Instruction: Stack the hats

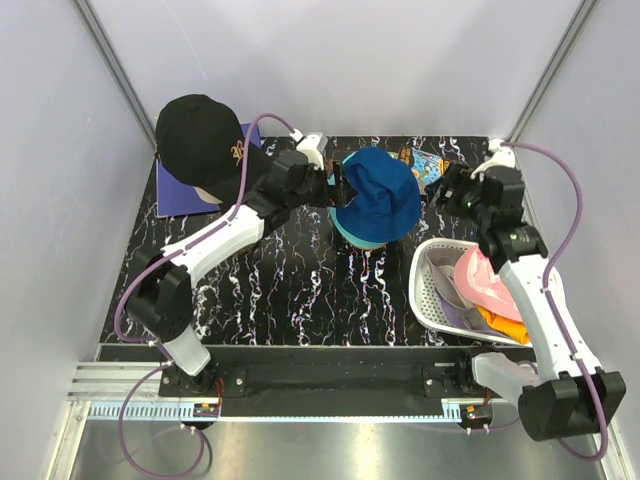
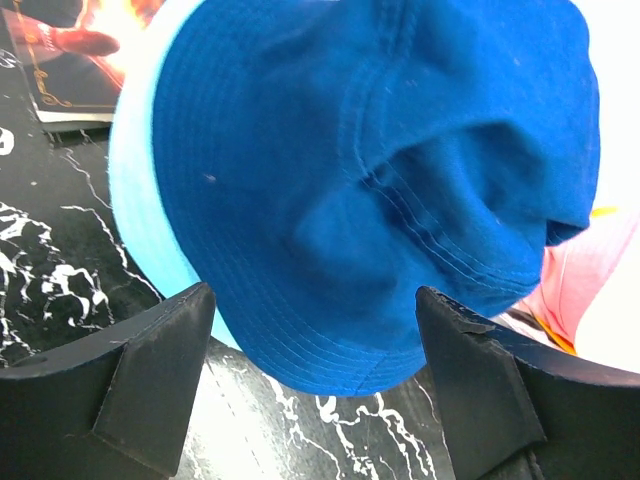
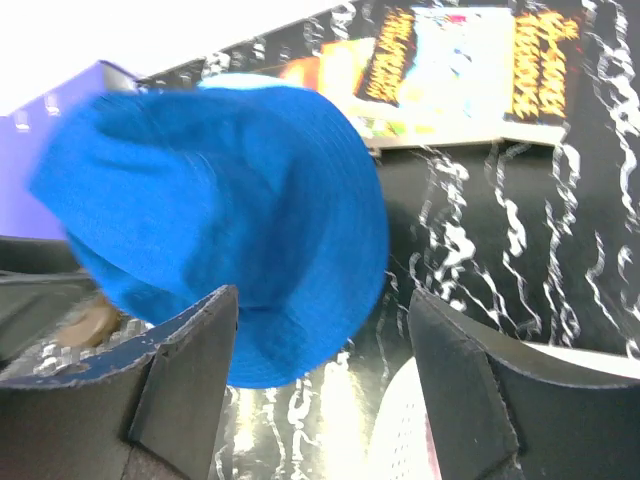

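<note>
A blue bucket hat (image 1: 378, 193) sits on top of a teal hat (image 1: 352, 232) at the table's middle back; it fills the left wrist view (image 2: 370, 190) and shows in the right wrist view (image 3: 220, 215). My left gripper (image 1: 343, 187) is open right at its left side, the hat's brim between its fingers but not pinched. My right gripper (image 1: 436, 189) is open just right of the hat, apart from it. A black baseball cap (image 1: 200, 135) sits at the back left. Pink (image 1: 482, 275), orange (image 1: 500, 322) and lavender (image 1: 452, 298) hats lie in the basket.
A white perforated basket (image 1: 428, 290) stands at the front right. A purple sheet (image 1: 185, 195) lies under the black cap at back left. A colourful packet (image 1: 422, 160) lies at the back behind the blue hat. Grey walls close in the table.
</note>
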